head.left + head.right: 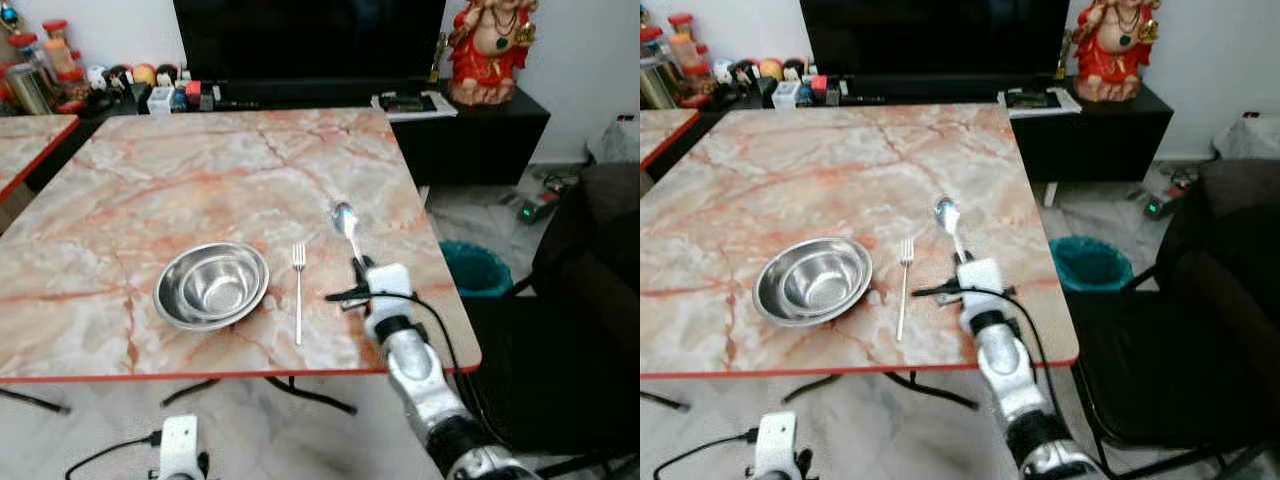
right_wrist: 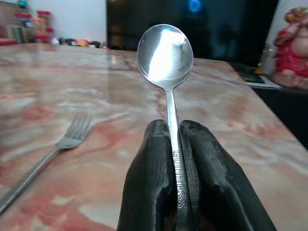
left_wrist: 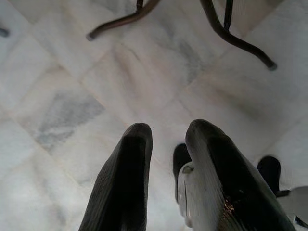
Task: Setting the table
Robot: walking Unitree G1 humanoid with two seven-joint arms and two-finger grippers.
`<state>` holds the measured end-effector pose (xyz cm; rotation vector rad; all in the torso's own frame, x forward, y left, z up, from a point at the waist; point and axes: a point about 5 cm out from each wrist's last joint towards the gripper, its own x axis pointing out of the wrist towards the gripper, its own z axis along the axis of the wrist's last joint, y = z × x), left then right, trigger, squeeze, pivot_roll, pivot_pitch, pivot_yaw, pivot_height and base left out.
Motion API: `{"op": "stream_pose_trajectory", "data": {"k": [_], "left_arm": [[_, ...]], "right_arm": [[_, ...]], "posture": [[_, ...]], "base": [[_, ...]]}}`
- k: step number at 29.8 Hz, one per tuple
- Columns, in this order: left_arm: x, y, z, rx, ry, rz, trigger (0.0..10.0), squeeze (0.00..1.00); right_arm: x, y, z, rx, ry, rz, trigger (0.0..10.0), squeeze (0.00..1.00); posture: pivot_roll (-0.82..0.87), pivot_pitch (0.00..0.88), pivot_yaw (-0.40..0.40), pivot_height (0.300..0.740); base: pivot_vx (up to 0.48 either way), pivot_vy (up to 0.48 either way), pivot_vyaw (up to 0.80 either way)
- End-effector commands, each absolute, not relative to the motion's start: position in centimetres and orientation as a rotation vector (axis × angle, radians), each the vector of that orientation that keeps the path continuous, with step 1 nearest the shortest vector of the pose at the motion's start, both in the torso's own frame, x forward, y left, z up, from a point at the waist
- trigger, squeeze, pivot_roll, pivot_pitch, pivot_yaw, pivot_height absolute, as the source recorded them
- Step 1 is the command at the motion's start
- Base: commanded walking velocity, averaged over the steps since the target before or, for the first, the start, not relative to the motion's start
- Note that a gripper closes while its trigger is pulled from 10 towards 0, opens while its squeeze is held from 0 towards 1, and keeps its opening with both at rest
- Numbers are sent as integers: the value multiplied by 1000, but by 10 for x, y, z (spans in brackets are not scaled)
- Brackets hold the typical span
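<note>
A steel bowl (image 1: 212,284) rests on the pink marble table (image 1: 180,180) near its front edge. Just right of the bowl lies a fork (image 1: 298,290), tines pointing away from me. My right gripper (image 1: 358,268) hovers over the table to the right of the fork, shut on the handle of a steel spoon (image 1: 344,219) whose bowl points away and up. In the right wrist view the spoon (image 2: 166,57) stands between the black fingers (image 2: 154,183), with the fork (image 2: 57,144) lying beside it. My left gripper (image 3: 166,144) hangs below the table over the tiled floor, fingers slightly apart, empty.
A black chair (image 1: 560,330) stands at the table's right side, with a teal bin (image 1: 474,266) on the floor beyond it. A TV cabinet (image 1: 470,130) with a red statue (image 1: 490,50) and jars (image 1: 50,60) lines the far wall. A second table (image 1: 25,145) edges in at left.
</note>
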<state>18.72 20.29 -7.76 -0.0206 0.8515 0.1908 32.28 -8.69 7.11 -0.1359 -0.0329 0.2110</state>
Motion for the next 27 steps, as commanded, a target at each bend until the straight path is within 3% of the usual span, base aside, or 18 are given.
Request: {"op": "stream_pose_trajectory", "data": {"k": [1, 14, 27], "left_arm": [[180, 211, -80, -16, 866, 212, 10000, 0], [157, 228, -85, 20, 900, 232, 10000, 0], [157, 241, -81, 45, 882, 244, 10000, 0]], "right_arm": [[325, -78, 75, -138, -30, 209, 10000, 0], [331, -72, 75, -117, 53, 107, 10000, 0], [346, -59, 76, -126, 205, 83, 10000, 0]], "posture": [[-8, 0, -3, 719], [28, 0, 29, 719], [69, 0, 47, 719]], "base": [[0, 0, 0], [0, 0, 0], [0, 0, 0]]}}
